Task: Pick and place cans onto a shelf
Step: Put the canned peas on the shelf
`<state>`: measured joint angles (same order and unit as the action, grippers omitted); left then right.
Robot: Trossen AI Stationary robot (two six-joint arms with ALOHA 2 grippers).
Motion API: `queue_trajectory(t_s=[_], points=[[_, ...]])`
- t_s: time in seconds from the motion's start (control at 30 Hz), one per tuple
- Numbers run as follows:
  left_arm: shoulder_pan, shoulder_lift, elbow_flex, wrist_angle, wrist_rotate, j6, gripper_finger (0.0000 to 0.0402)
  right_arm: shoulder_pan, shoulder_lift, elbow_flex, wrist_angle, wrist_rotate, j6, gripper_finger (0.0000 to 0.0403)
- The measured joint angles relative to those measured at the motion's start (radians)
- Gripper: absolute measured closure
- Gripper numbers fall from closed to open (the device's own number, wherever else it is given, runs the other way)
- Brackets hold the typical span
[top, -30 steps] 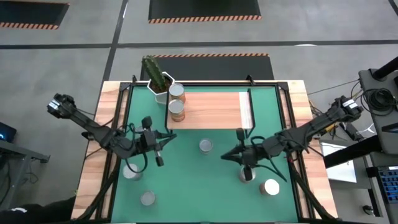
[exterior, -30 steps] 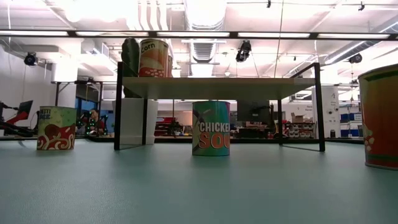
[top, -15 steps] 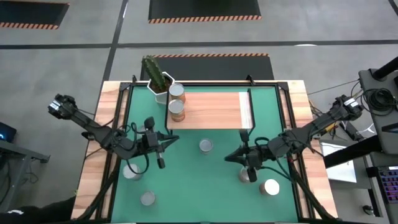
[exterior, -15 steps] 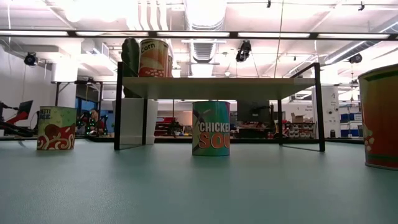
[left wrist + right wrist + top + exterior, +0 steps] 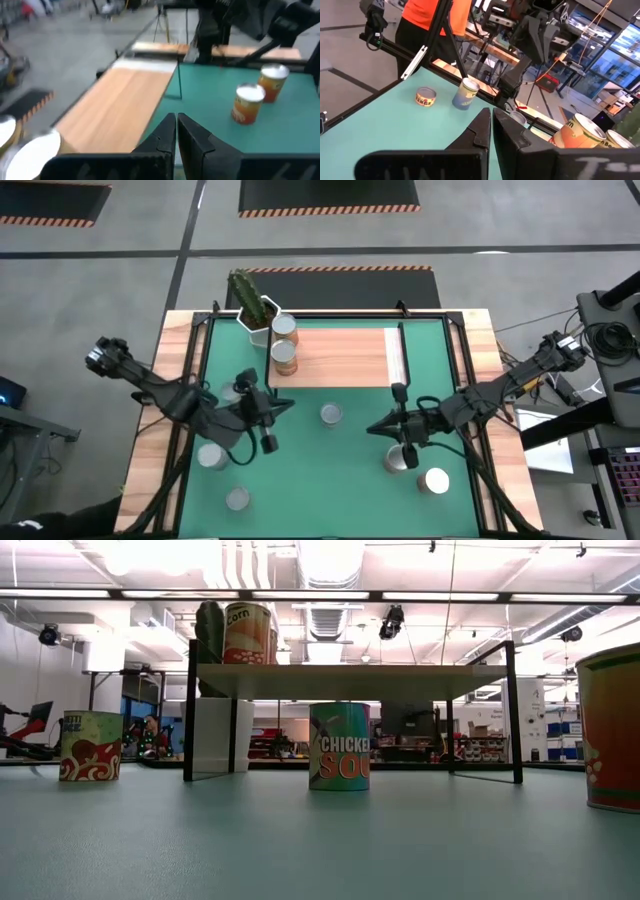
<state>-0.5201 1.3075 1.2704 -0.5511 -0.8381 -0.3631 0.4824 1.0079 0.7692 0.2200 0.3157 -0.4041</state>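
On the left of the green mat (image 5: 300, 480), three loose cans are seen from above: one (image 5: 211, 457) near the left edge, one (image 5: 237, 499) nearer the front and one further back; the left gripper (image 5: 268, 432) hangs just beside the first of these, its fingers pressed together and nothing held. At the back left a cactus pot (image 5: 256, 320) stands against the corner of the shelf (image 5: 340, 358), and two cans (image 5: 285, 327) (image 5: 285, 357) are already set on the plank's left end, touching or nearly so. In the middle, a single can (image 5: 330, 415) stands on the mat just in front of the shelf; in the low view its label reads as soup (image 5: 339, 746). Further right, the right gripper (image 5: 402, 428) is poised with fingers likewise closed and empty, directly beside a can (image 5: 399, 460); another can (image 5: 436, 480) lies close in front of that one, towards the right front corner.

Six cans are judged to remain. For the pick in hand, the fingers should be opened wide before descent; the gripper should be centred over the chosen can's round top and lowered squarely, so that the neighbouring can is not knocked; the can should be lifted clear of the shelf's edge and placed on the bare plank beside those already there.
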Motion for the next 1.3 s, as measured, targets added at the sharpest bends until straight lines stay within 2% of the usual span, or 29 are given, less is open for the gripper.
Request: queue_trajectory(t_s=[0.17,0.27,0.43,0.6,0.97,1.3], points=[[0.02,0.095,0.151,-0.322,0.065,-0.205,0.0402,0.0,0.0,0.0,0.0,0.0,0.001,0.0394],[0.05,0.144,0.231,-0.45,0.13,-0.275,0.0402,0.0,0.0,0.0,0.0,0.0,-0.001,0.0394],[0.074,0.211,0.325,-0.59,0.305,-0.329,0.0402,0.0,0.0,0.0,-0.002,0.0,-0.005,0.0394],[0.033,0.223,0.326,-0.685,0.458,-0.49,0.0402,0.0,0.0,0.0,-0.006,0.0,0.0,0.0394],[-0.134,0.23,0.318,-0.875,0.464,-0.839,0.0402,0.0,0.0,0.0,-0.006,0.0,0.003,0.0394],[-0.2,0.231,0.294,-1.002,0.464,-1.019,0.0402,0.0,0.0,0.0,-0.006,-0.001,0.014,0.0394]])
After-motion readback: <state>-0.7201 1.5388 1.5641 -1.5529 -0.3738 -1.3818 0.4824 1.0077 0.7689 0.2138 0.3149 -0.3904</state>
